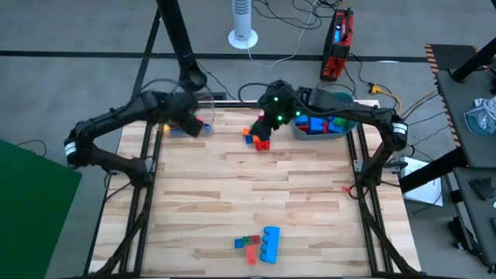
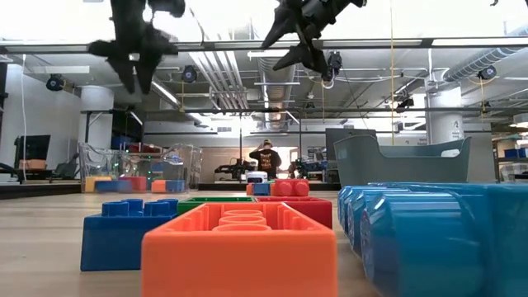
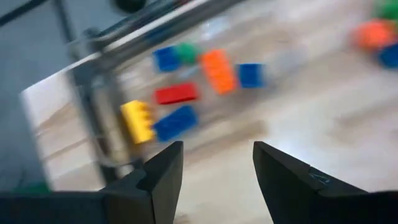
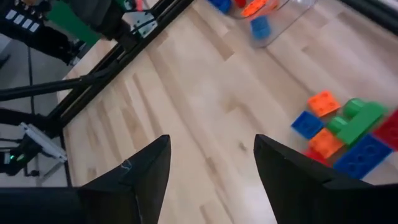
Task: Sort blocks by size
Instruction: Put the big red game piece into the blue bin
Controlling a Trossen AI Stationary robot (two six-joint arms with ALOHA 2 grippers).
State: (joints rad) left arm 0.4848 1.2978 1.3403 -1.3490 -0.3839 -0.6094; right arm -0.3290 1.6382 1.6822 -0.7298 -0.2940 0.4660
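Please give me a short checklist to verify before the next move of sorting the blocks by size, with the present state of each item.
1. Left claw empty and open: ok; nothing sits between its fingers.
2. Right claw empty and open: ok.
3. Blocks left to sort on the table: ok; a small pile lies at the far edge, and another group lies at the near edge.
4. Clear box under the left claw already holds blocks: ok.
5. Teal tub holds blocks: ok.
6. Which container is for which size: cannot tell.
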